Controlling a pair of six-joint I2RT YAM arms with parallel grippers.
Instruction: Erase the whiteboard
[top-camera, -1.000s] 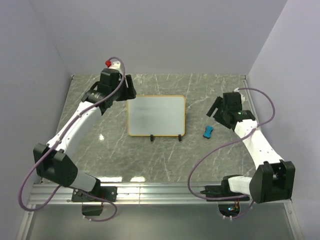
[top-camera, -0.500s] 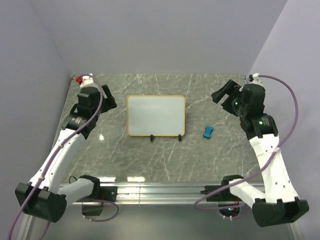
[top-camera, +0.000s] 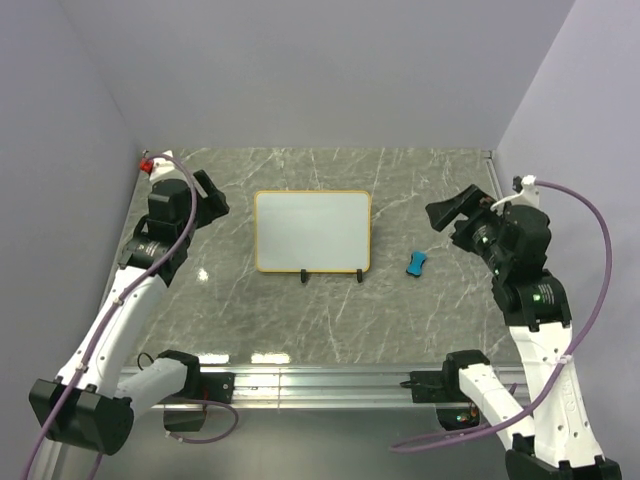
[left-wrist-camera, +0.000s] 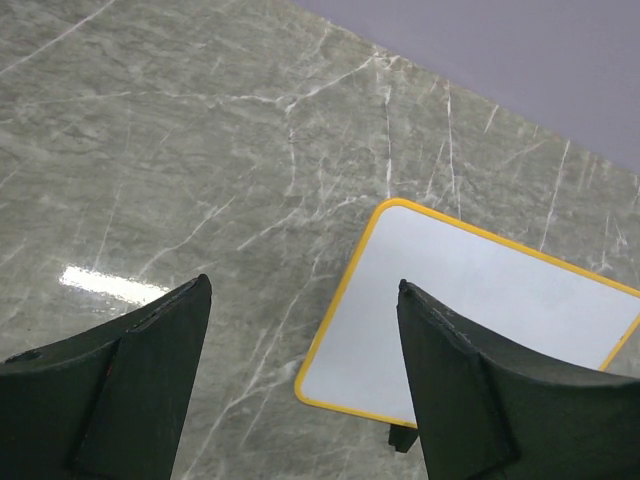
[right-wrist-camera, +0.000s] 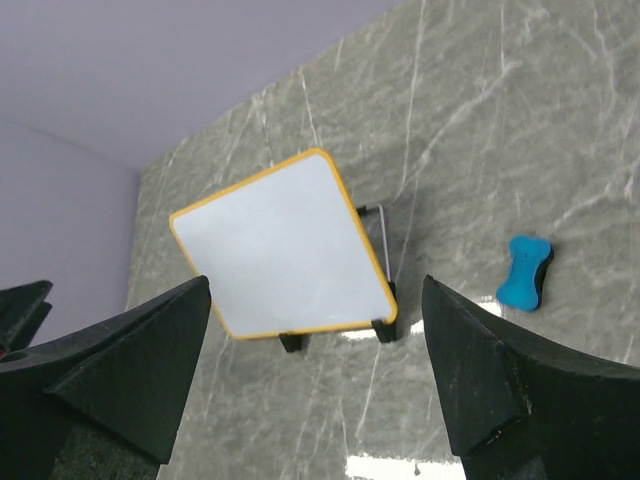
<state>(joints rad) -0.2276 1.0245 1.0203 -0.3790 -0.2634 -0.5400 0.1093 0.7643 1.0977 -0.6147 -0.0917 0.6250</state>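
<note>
The whiteboard (top-camera: 312, 230) stands on two black feet mid-table, with an orange-tan frame and a white face on which I see no clear writing. It also shows in the left wrist view (left-wrist-camera: 480, 320) and the right wrist view (right-wrist-camera: 280, 245). A small blue eraser (top-camera: 417, 263) lies on the table right of the board, also in the right wrist view (right-wrist-camera: 525, 272). My left gripper (top-camera: 210, 197) is open and empty, left of the board and raised (left-wrist-camera: 303, 282). My right gripper (top-camera: 452, 212) is open and empty, raised to the right of the eraser (right-wrist-camera: 315, 280).
The grey marble tabletop (top-camera: 300, 320) is walled by pale lilac panels at the back (top-camera: 320, 80) and on both sides. An aluminium rail (top-camera: 320, 380) runs along the near edge by the arm bases.
Both arms have drawn back from the board: the left gripper moved left from its top-left corner, the right gripper rose and moved right. The board and eraser have not moved.
</note>
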